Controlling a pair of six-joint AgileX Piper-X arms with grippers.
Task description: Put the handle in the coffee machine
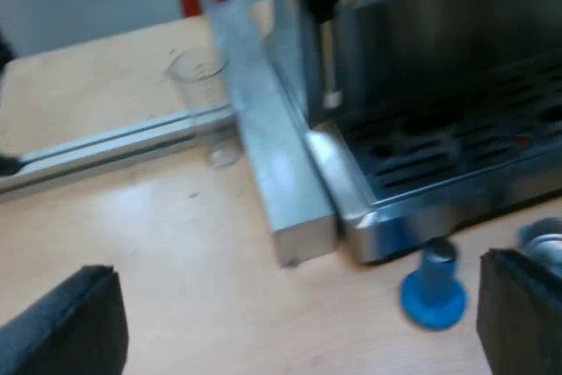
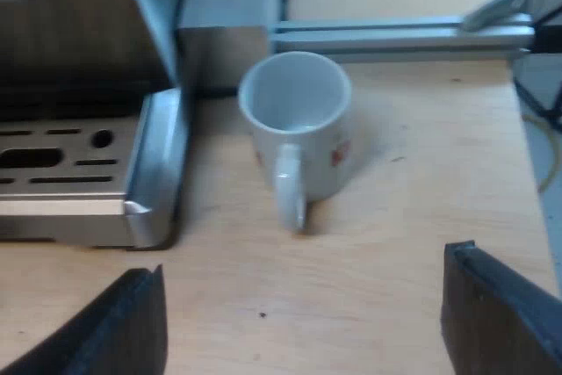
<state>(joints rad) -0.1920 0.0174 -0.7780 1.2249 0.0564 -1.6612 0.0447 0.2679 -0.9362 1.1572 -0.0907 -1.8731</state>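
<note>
My left gripper [image 1: 294, 305] is wide open, holding nothing. A shiny holder [image 1: 544, 239], I think, peeks just past one finger, by the blue tamper [image 1: 433, 292]. It is likely heavy and slippery, so grab its handle. My right gripper [image 2: 303, 296] is wide open and empty, with the mug [image 2: 297, 129] ahead of its fingers.

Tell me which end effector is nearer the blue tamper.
Left. The left end effector hovers open just short of the blue tamper, which stands at the espresso machine's front corner. The right end effector hovers open facing the mug.

Matte black, blunt, slab-like fingers [image 1: 70, 327] on left tool [image 1: 294, 318] and right tool [image 2: 307, 313] alike
</note>
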